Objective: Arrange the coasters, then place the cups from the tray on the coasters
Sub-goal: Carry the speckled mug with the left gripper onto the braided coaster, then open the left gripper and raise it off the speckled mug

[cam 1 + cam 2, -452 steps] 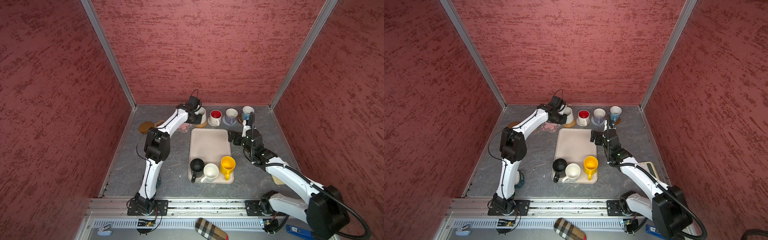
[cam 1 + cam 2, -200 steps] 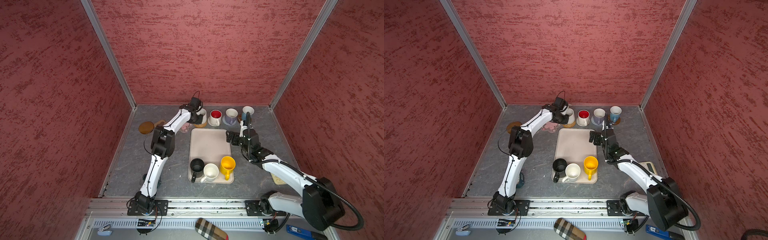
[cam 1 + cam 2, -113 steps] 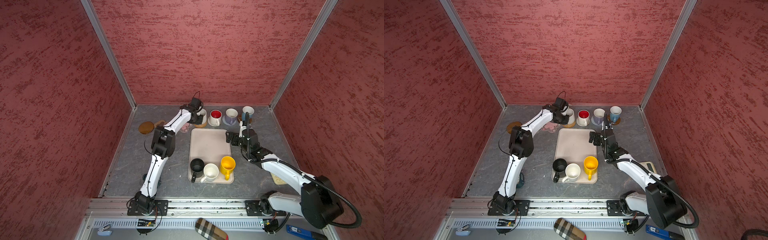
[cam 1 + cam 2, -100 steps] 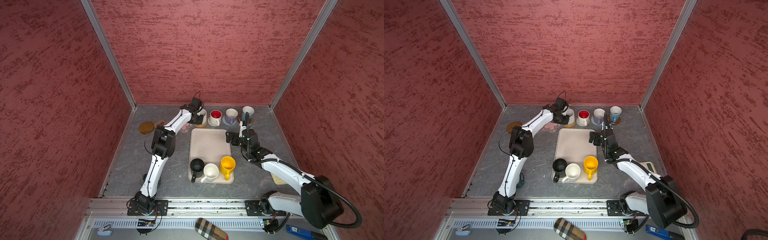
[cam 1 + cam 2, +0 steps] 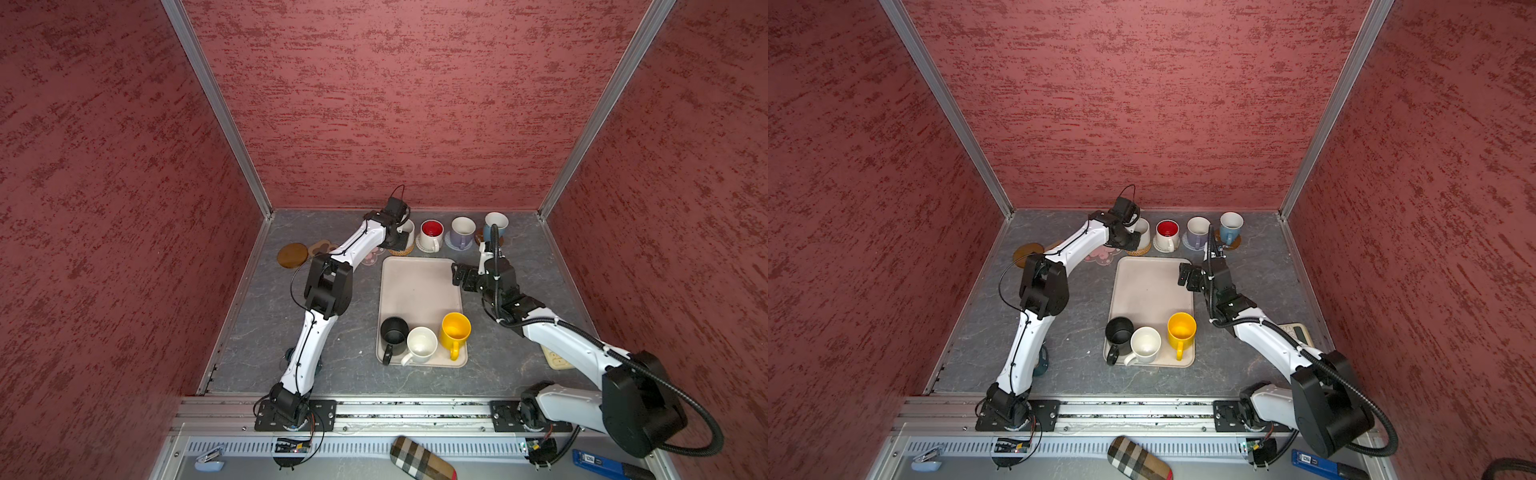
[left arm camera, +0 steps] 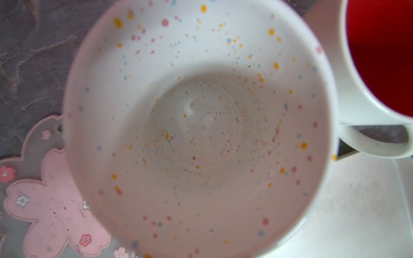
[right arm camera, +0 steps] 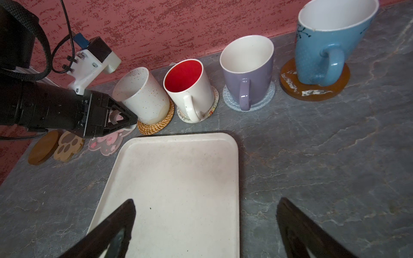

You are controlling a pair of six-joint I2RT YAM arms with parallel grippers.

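The left claw is clenched on the handle of the speckled white mug, whose base meets the woven rattan coaster at the left end of the back row. We cannot tell whether the mug sits flat yet. Beside it, the red-lined mug, the lavender mug and the blue mug each stand on a coaster of their own.

The right claw is released, its jaws spread wide and empty, and it hovers above the far right corner of the tray.

Three cups stand at the tray's near end: the black mug, the plain white mug and the yellow mug. The tray's long axis runs from the back row towards the robot's base, so these cups lie straight back along it from the right claw. The yellow mug is on the right claw's side of the tray, with its handle pointing at the near rim. We judge the right arm the nearer one for it.

The bare coasters lie the other way, on the desk to the left of the rattan one: the pink flower coaster, the paw coaster and the brown disc. They sit under and beyond the left arm, which we judge better placed to reach them.
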